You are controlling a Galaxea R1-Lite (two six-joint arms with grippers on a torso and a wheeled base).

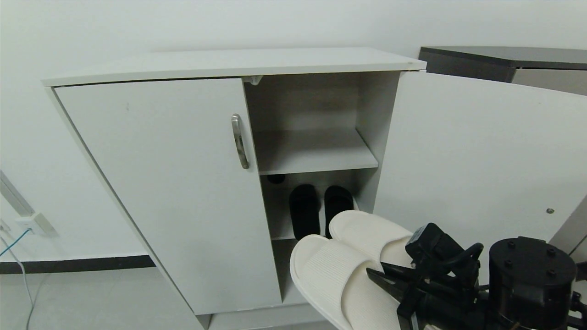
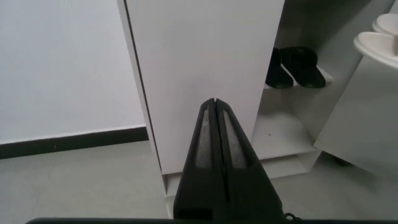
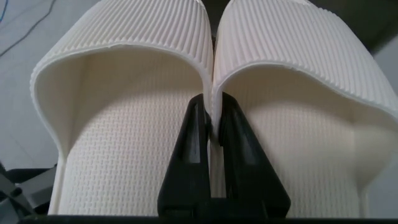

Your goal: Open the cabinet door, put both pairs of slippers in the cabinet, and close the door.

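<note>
**Matte black arm, wedge-shaped fingers**

The right arm's fat black cylindrical joint housing (image 1: 532, 270) has a flat round cap dotted with small recessed screws. Left of it sits a black angular block (image 1: 429, 245), with a thin curved black piece (image 1: 474, 250) arching beside it. The right gripper (image 1: 370, 273) is black, with long, smooth wedge-shaped fingers (image 3: 194, 146). The left gripper (image 2: 215, 106) matches it, with grey recessed strips running down its fingers (image 2: 202, 149).

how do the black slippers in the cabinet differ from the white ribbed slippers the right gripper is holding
The black slippers are dark; the white ribbed slippers are pale with ridged uppers. The black pair rests on a white cabinet shelf; the white pair is clamped in the black right gripper, outside the cabinet. Both pairs sit side by side.
</note>
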